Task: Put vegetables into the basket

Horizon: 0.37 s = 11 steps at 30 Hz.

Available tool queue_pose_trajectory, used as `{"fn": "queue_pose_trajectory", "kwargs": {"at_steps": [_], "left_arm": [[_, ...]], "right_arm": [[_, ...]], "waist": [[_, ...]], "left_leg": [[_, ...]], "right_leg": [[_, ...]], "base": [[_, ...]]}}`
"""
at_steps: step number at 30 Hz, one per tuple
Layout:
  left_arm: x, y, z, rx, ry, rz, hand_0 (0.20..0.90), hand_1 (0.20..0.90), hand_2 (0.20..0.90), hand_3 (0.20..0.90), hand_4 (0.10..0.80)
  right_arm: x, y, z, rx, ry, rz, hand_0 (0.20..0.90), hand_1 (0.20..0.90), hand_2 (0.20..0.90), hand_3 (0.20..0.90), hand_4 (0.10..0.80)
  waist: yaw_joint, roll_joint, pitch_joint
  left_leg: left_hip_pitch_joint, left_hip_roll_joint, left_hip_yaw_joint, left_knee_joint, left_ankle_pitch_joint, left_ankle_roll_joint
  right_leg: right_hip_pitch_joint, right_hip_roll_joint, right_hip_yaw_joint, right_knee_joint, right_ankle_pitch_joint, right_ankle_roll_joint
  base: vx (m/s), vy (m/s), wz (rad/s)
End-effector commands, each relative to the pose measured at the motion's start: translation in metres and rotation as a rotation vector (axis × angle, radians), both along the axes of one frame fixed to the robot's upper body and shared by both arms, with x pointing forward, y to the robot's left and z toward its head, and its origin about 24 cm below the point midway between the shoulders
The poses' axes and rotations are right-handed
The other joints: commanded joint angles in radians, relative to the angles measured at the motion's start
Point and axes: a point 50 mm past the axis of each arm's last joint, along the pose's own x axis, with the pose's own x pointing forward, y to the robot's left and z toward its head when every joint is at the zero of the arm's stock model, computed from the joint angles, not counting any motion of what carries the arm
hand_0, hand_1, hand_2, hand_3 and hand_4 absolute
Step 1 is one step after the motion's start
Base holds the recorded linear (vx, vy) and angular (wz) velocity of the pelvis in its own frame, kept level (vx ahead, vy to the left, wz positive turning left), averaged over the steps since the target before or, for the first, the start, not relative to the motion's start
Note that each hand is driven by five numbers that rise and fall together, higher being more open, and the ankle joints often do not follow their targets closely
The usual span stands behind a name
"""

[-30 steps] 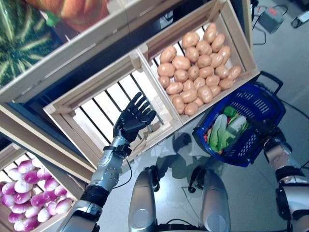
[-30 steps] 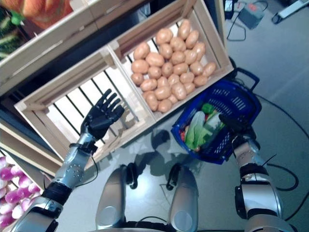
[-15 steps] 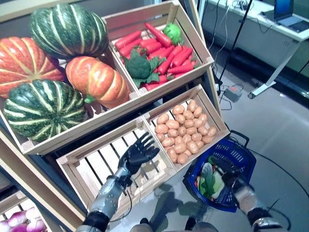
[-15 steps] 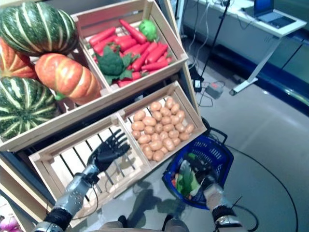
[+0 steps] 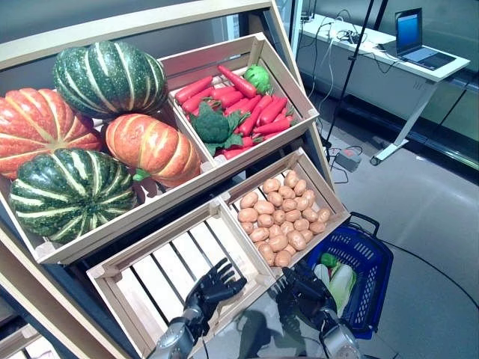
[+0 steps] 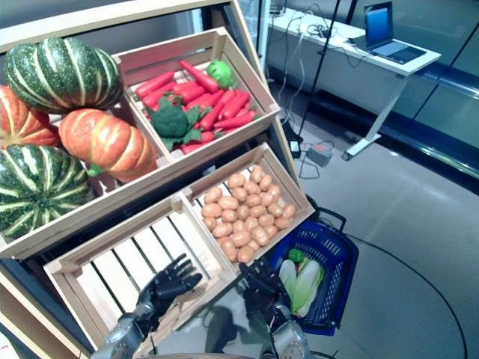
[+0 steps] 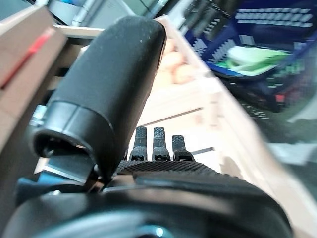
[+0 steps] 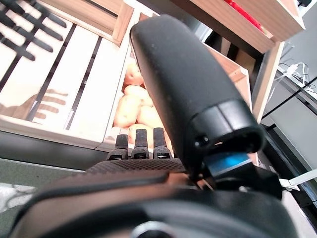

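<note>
While I watch the shelves, pumpkins (image 5: 90, 127) fill the ten o'clock crate. At four o'clock the blue basket (image 5: 370, 280) holds greens (image 5: 340, 280). My left hand (image 5: 213, 288) and right hand (image 5: 303, 292) hover spread, holding nothing, before the potatoes (image 5: 281, 221).

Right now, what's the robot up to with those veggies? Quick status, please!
Left hand open, empty, at the bare crate. Right hand open, empty, by the potatoes. Blue basket on the floor, greens inside. Nothing in the way.
</note>
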Motion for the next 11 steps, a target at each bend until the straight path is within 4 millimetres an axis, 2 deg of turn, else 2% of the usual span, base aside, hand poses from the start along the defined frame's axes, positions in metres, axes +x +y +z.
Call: {"fn": "queue_pose_trajectory", "kwargs": {"at_steps": [1, 6, 11], "left_arm": [[0.033, -0.010, 0.017, 0.033, -0.154, -0.028, 0.900, 0.900, 0.900, 0.900, 0.800], [0.020, -0.013, 0.001, 0.074, -0.044, -0.052, 0.900, 0.900, 0.900, 0.900, 0.800], [0.011, -0.007, -0.008, 0.120, 0.028, -0.011, 0.900, 0.900, 0.900, 0.900, 0.800]], "right_arm": [[0.031, 0.022, 0.021, 0.004, -0.167, 0.139, 0.900, 0.900, 0.900, 0.900, 0.800], [0.031, 0.024, 0.018, -0.013, -0.137, 0.143, 0.900, 0.900, 0.900, 0.900, 0.800], [0.025, 0.023, 0.011, 0.003, -0.092, 0.089, 0.900, 0.900, 0.900, 0.900, 0.800]], "waist": [[-0.014, -0.008, 0.020], [-0.002, -0.012, 0.022], [0.003, -0.010, 0.019]], "left_leg": [[-0.021, -0.050, 0.011, 0.001, -0.047, 0.049], [-0.018, -0.053, -0.006, 0.001, -0.049, 0.049], [-0.016, -0.057, -0.022, 0.001, -0.052, 0.051]], "right_leg": [[0.019, 0.020, 0.020, -0.034, -0.002, -0.059], [0.029, 0.016, 0.006, -0.034, -0.007, -0.058], [0.038, 0.011, -0.004, -0.034, -0.011, -0.055]], "base": [[0.000, 0.000, 0.00], [0.036, 0.001, 0.00], [0.027, 0.001, 0.06]]}}
